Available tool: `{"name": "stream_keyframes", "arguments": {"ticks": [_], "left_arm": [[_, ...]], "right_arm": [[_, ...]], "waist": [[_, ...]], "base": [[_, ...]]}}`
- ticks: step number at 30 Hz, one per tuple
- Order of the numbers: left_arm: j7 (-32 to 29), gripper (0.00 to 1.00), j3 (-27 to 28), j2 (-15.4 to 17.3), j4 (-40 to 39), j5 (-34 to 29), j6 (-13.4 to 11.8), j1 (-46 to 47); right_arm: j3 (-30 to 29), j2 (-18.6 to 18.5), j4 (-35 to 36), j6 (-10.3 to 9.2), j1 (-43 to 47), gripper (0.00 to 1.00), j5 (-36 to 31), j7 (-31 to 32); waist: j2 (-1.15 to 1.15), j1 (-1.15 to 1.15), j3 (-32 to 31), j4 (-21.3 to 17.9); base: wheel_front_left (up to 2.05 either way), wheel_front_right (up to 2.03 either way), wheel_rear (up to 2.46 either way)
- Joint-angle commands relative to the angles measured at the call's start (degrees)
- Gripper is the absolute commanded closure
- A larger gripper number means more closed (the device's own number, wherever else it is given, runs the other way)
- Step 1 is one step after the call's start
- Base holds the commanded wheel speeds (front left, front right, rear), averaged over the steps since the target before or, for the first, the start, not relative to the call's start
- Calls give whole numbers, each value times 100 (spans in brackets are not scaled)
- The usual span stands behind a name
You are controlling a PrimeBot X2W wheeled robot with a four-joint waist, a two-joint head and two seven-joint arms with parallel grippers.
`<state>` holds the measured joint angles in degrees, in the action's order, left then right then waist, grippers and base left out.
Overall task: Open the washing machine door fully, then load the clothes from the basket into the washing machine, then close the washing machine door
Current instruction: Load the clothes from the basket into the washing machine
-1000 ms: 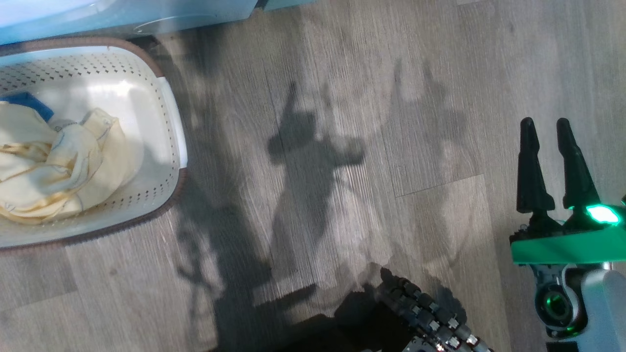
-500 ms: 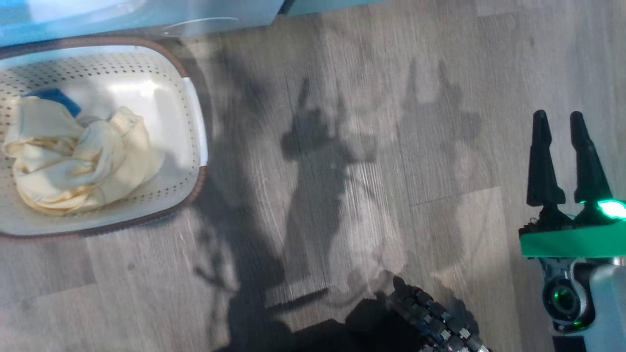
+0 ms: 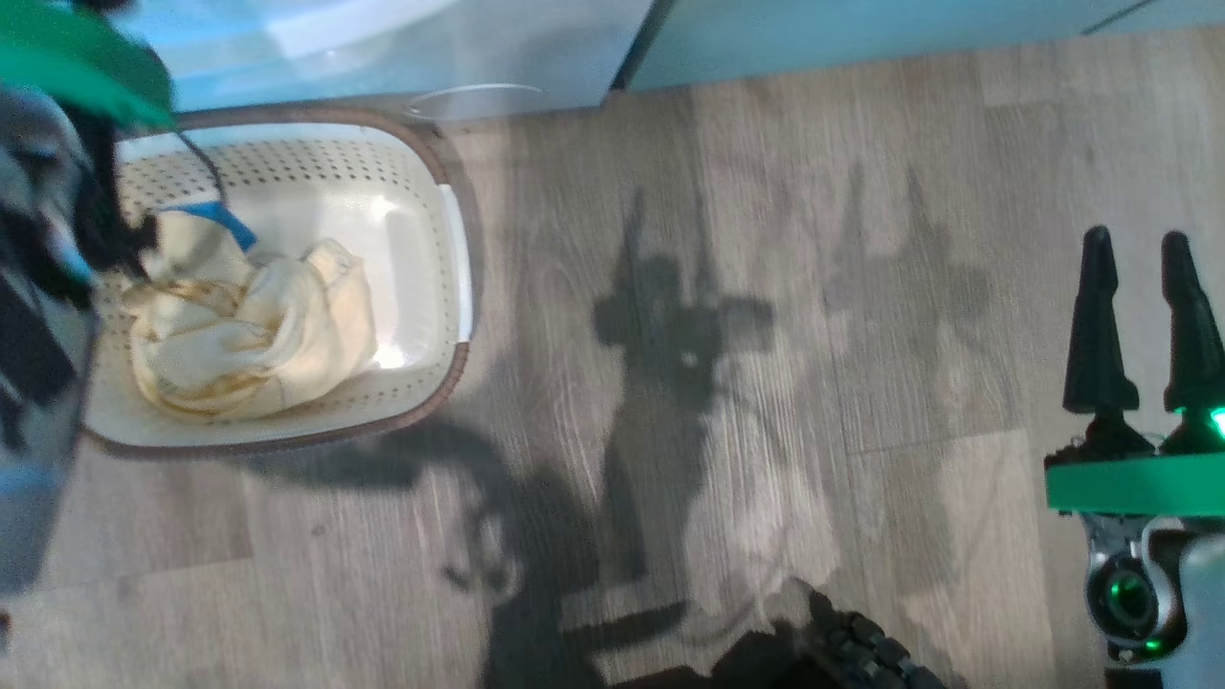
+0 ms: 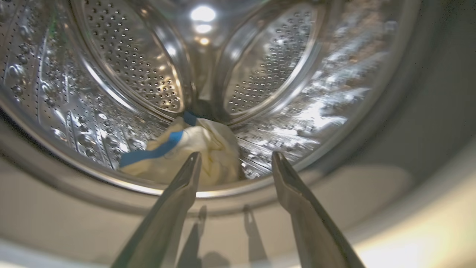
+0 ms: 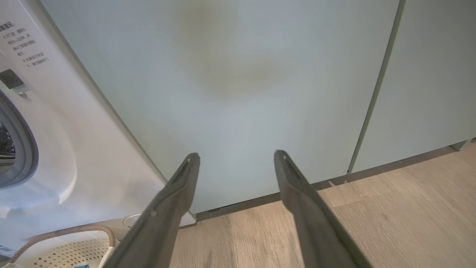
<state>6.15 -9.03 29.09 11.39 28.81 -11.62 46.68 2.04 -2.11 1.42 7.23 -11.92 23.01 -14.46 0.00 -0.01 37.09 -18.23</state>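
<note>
The cream basket (image 3: 461, 277) stands on the floor before the washing machine (image 3: 431, 57), holding a bundle of pale yellow clothes (image 3: 249, 335) with a blue trim piece (image 3: 215, 215). In the left wrist view my left gripper (image 4: 235, 154) is open at the mouth of the steel drum (image 4: 130, 67). Just past its fingertips a cream garment with a blue band (image 4: 208, 145) lies on the drum floor, free of the fingers. My right gripper (image 3: 1136, 237) hovers open and empty over the floor, far right of the basket. The washing machine door is out of view.
Flat teal cabinet doors (image 5: 241, 93) stand right of the white washing machine (image 5: 55, 130), facing my right gripper (image 5: 237, 154). The basket's corner (image 5: 63, 245) shows low on the left. My blurred left arm (image 3: 38, 316) overlaps the basket's left side. The robot's dark base (image 3: 861, 651) sits at the bottom.
The head camera has swung, so the whole picture shifted rightward and the basket sits further into view. My left arm now shows at the left edge. Both grippers stay open.
</note>
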Motion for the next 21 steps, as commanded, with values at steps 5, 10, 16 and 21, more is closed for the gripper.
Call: {"name": "stream_keyframes", "arguments": {"ticks": [5,10,16,21], "left_arm": [[233,0,344,115,-1127,-40,-379,-1074],[402,0,326,-47,-1791,-116,-690,-2230],[595,0,168,-272,-2127,-148,-814,-3252],[768,0,-19,-589,-2170,-152,-818,-3878]], "right_arm": [[0,-76,197,25,221,0,-192,-54],[-41,-76,175,25,353,0,-383,-54],[-20,-76,97,25,592,0,-665,-54],[4,-76,35,25,849,0,-827,-54]], "waist": [[0,1,-326,236],[0,1,-645,413],[0,1,-1099,676],[0,1,-1628,946]], "base": [[0,0,0],[0,0,0],[0,0,0],[0,0,0]]}}
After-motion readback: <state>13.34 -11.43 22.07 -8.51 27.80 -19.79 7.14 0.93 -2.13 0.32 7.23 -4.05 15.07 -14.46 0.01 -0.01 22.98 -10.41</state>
